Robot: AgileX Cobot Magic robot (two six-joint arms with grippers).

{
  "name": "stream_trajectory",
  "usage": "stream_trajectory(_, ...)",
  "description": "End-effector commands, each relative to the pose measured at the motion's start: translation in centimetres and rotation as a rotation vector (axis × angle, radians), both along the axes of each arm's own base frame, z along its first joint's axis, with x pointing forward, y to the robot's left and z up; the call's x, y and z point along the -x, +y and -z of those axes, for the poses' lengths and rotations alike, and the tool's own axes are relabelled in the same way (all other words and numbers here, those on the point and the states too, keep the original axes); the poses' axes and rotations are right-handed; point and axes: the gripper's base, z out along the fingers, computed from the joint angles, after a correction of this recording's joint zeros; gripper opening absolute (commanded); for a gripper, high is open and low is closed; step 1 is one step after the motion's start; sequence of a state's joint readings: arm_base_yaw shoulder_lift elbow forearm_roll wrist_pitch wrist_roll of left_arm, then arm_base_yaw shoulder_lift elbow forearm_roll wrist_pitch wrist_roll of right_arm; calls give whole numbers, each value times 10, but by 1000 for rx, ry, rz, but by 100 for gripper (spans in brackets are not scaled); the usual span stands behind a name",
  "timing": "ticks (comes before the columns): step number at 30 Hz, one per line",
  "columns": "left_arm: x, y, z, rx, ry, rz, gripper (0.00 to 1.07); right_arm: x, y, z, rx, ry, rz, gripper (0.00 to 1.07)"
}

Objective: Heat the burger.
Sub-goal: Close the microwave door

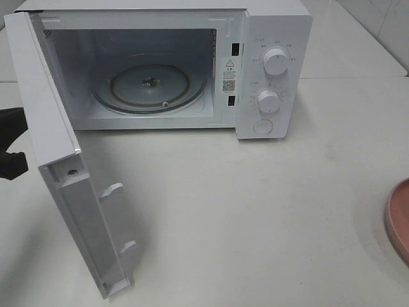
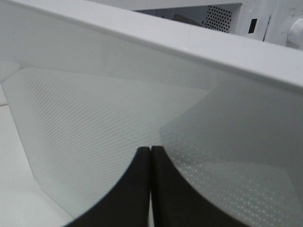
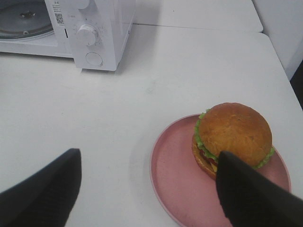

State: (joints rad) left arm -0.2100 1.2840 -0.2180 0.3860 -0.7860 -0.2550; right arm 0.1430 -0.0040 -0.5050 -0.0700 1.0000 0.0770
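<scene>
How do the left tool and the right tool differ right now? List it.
The left tool is shut, fingers pressed together; the right tool stands wide open.
The left tool sits close against the open microwave door; the right tool hangs over the table, above the pink plate with the burger.
Neither tool holds anything; both have black fingers.

The microwave has a smooth white shell that looks like plastic, with a slight sheen, and its knobs are white with fine ribs. Inside, the turntable is clear glass and reflects light. The door has a glossy glass panel with a fine pattern of dots. The table is white, smooth and mostly matt. The plate is pink, smooth, with a soft shine. The burger has a glossy bun and frilly lettuce. The fingers are matt black.
</scene>
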Motion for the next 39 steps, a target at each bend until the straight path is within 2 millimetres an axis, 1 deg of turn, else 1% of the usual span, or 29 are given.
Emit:
stream_trajectory(1,-4,-3,-2,38,-18,-28,0,4,0,1,5,-27,-4,76)
stream_trajectory(3,-4,-12,1,48,-15,0,0,4,0,1,5,-27,-4,76)
stream_trajectory(4,-4,-12,1,48,-15,0,0,4,0,1,5,-27,-4,76)
stream_trajectory(6,-6,-23,3,28,-1,46,0,4,0,1,6,-27,-4,76)
stream_trajectory(7,-6,-23,3,28,-1,46,0,4,0,1,6,-27,-4,76)
stream_trajectory(8,-8,-32,2,18,-12,77,0,4,0,1,6,-27,-4,76)
stream_trajectory(9,-8,-32,2,18,-12,77,0,4,0,1,6,-27,-4,76)
stream_trajectory(10,-13,-40,0,28,-17,87,0,4,0,1,6,-27,-4,76)
stream_trajectory(11,-15,-45,-1,31,-18,86,0,4,0,1,6,-27,-4,76)
stream_trajectory(12,-15,-45,-1,31,-18,86,0,4,0,1,6,-27,-4,76)
stream_trajectory(14,-23,-56,-2,40,-23,84,0,4,0,1,6,-27,-4,76)
stream_trajectory(15,-23,-56,-2,40,-23,84,0,4,0,1,6,-27,-4,76)
stream_trajectory(17,-31,-72,-1,33,-25,95,0,4,0,1,4,-27,-3,76)
stream_trajectory(18,-31,-72,-1,33,-25,95,0,4,0,1,4,-27,-3,76)
stream_trajectory(19,-32,-77,0,32,-23,97,0,4,0,1,4,-27,-3,76)
stream_trajectory(20,-36,-86,1,31,-23,106,0,4,0,1,4,-27,-3,76)
stream_trajectory(23,-37,-92,1,27,-28,117,0,4,0,1,4,-27,-3,76)
stream_trajectory(25,-43,-113,1,31,-34,115,0,4,0,1,5,-27,-4,76)
stream_trajectory(26,-43,-113,1,31,-34,115,0,4,0,1,5,-27,-4,76)
stream_trajectory(28,-48,-126,2,38,-37,106,0,4,0,1,5,-27,-4,76)
stream_trajectory(31,-50,-130,2,39,-37,101,0,4,0,1,5,-27,-4,76)
stream_trajectory(33,-57,-143,4,55,-28,74,0,4,0,1,5,-27,-4,76)
stream_trajectory(36,-59,-147,5,59,-28,73,0,4,0,1,5,-27,-4,76)
stream_trajectory(38,-70,-157,4,73,-31,61,0,4,0,1,5,-27,-4,76)
stream_trajectory(39,-70,-157,4,73,-31,61,0,4,0,1,5,-27,-4,76)
